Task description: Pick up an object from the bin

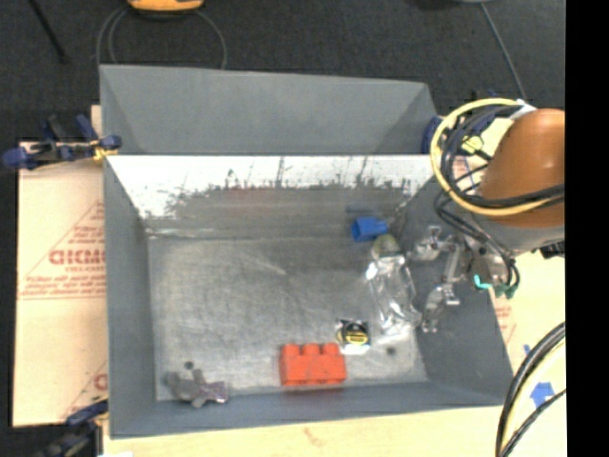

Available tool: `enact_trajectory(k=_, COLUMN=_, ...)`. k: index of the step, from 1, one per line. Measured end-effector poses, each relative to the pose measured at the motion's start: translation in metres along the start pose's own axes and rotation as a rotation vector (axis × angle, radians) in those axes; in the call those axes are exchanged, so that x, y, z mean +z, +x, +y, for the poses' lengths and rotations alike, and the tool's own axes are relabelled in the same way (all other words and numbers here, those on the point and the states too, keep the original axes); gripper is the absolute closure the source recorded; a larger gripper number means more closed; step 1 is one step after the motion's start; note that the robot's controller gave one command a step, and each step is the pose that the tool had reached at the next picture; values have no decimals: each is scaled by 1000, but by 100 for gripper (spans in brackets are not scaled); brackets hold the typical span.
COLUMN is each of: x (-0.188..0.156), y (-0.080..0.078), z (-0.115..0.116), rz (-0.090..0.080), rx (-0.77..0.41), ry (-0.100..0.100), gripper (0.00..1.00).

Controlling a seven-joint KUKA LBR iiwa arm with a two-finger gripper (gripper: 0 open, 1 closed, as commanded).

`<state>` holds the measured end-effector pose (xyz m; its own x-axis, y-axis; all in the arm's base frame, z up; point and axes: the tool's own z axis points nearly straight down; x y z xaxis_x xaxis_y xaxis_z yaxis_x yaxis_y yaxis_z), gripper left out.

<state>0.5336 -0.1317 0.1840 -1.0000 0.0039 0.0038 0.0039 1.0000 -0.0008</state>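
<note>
Nearest, in the near left corner of the bin (238, 279): a small grey figure (196, 387), flat on the floor, close to the near wall. Further along that near wall, about midway toward the right: a red block (312, 364) with studs on top, flat as well, well apart from the grey figure. Just beyond the block's right end, near it, maybe touching: a yellow-and-black round thing (354, 333), too small to make out further.

Next, toward the right wall: a crumpled clear wrapper (390, 291), shiny, running from beside the yellow-and-black round thing back toward the far wall. Just to its right, low inside the bin at the right wall: the gripper (433, 276), reaching in from the right under the arm's orange cover (528, 155) and its looped cables. Two metal fingers (430, 244) spread, one nearer and one farther, with a dark gap and nothing seen between them. Right beside the crumpled clear wrapper; touching or just short of it, cannot tell. Nothing held.

Beyond the wrapper's far end: a dull greenish lump (385, 247), touching or all but touching it. Farthest, at the foot of the far wall toward the right corner: a small blue piece (369, 227), just behind the greenish lump. Left and middle of the floor bare, scuffed grey metal.
</note>
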Motion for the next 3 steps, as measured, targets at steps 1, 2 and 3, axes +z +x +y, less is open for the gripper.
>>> enact_trajectory(k=1, x=107, y=43, z=79, rz=-8, rx=-178, ry=0, gripper=0)
enact_trajectory(k=2, x=105, y=42, z=77, rz=-11, rx=-179, ry=2, gripper=100)
enact_trajectory(k=3, x=-57, y=27, z=68, rz=-16, rx=-284, ry=4, gripper=100)
